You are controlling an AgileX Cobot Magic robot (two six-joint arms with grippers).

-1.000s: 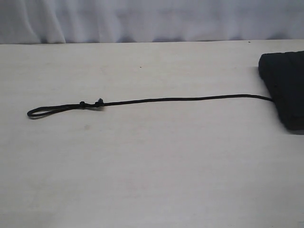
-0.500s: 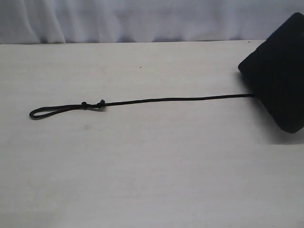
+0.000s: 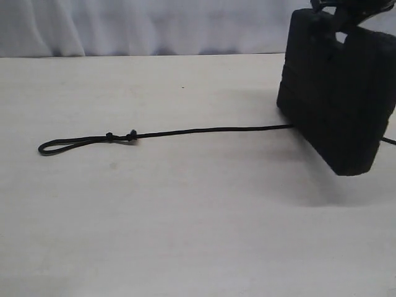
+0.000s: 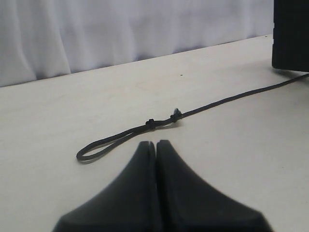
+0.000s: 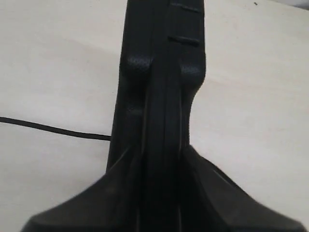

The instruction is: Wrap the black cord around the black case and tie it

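Black case (image 3: 334,99): on the right of the exterior view, raised on edge and leaning a little, broad face to the camera. Its lower corner sits close over the table (image 3: 185,229) with a shadow (image 3: 291,179) under it; cannot tell whether the corner touches.

Right gripper (image 3: 344,15): holds the case's top edge beside the handle slot (image 3: 340,37). In the right wrist view it is clamped on the case's handle, jaws much closer together than the case is thick.

Black cord (image 3: 210,130): lies flat on the table and runs leftward from the case's lower left side. It passes two small knots (image 3: 108,136) close together and ends in a narrow loop (image 3: 62,145). A short piece shows at the right edge past the case; whether the cord goes under or behind the case, cannot tell.

Left gripper (image 4: 156,145): fingers pressed together, nothing between them. It hangs over the table near the loop end, apart from the cord.

Pale fabric backdrop (image 3: 154,25) behind the table's far edge.
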